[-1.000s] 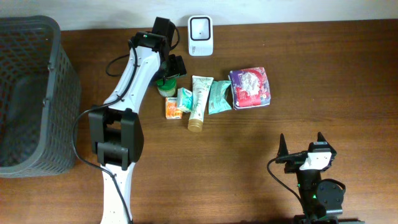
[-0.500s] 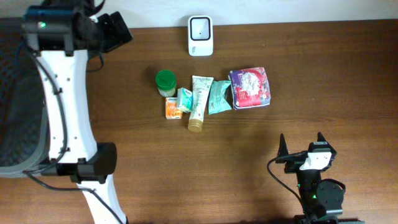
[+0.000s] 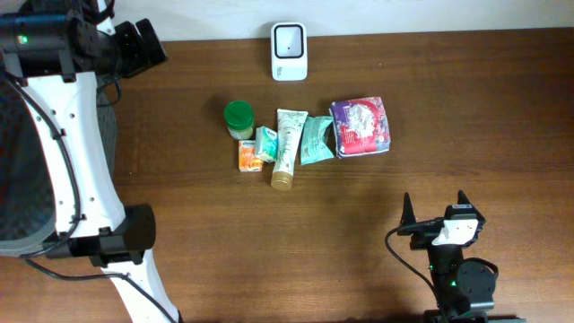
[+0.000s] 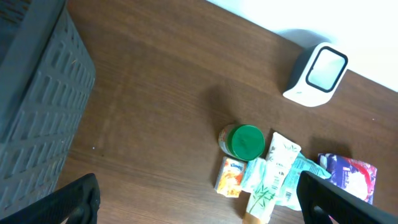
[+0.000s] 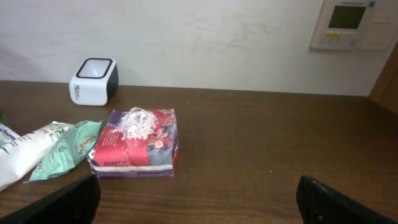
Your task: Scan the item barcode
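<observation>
A green-lidded round jar (image 3: 239,117) and neighbouring small packets (image 3: 316,140) lie untouched just in front of the white boxy barcode scanner (image 3: 289,39). The left gripper (image 3: 143,41), well left of the scanner, and the right gripper (image 3: 435,205), far in front of it, both gape empty. The pick seems not yet begun; next, one arm must reach and grasp an item.

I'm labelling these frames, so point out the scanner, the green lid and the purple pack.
scanner (image 3: 289,51), overhead view, middle of its top face.
green lid (image 3: 239,114), overhead view, centre of the lid.
purple pack (image 5: 135,144), right wrist view, on its top face.
</observation>
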{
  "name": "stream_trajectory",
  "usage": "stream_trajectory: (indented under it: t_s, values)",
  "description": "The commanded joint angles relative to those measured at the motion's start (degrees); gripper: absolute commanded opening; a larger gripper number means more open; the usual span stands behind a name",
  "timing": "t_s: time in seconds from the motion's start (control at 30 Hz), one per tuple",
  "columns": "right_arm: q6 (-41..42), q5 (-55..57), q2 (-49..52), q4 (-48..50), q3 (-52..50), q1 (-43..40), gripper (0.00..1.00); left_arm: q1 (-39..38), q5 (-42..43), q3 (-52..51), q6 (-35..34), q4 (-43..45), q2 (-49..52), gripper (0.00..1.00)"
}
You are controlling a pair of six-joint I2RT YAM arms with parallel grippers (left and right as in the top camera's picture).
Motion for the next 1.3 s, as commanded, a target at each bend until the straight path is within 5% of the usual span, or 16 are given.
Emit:
stream_trajectory:
  t_s: [0.0,0.57,0.7,0.8,0.9,1.0,1.03,1.17,1.27]
  values:
    - [-0.39,0.68,-0.42,-0.15,-0.52,0.31,0.99,0.13,0.5,0.04,0.9,-0.07,-0.92,0.99]
    - [-0.37,-0.02,-0.44,0.57,-0.52,0.33,0.99,0.13,0.5,0.04,0.9,-0.07,-0.92,0.99]
    - [9.68,-32.22,-0.44,9.09,-0.52,0.33,0.99,0.13,0.5,0.04,0.9,-0.07,-0.92,0.99]
    - [13.9,-31.01,-0.42,24.96,-0.52,0.31,0.99,0.13,0.5,0.04,0.9,-0.07,-0.92,0.99]
    - [12.26,-17.44,0.63,40.15,2.69,0.31,0.99,0.13,0.5,0.04,0.9,-0.07,-0.92,0.99]
    - [-3.65,-16.72,6.82,24.41,16.17,0.31,0.99,0.13,0.5,0.04,0.9,-0.07,-0.92,0.99]
    - [-7.52,-13.66,13.29,11.89,24.85,0.31,0.99,0.13,0.5,0.04,0.9,-0.07,-0.92,0.99]
    - [-7.45,-7.5,38.4,-16.85,47.95,0.31,0.99,0.13,0.5,0.04,0.9,-0.07,-0.92,0.99]
    - [-7.45,-14.67,64.59,-38.8,69.53,0.31,0.99,0.13,0.5,0.04,0.9,-0.07,-0.92,0.99]
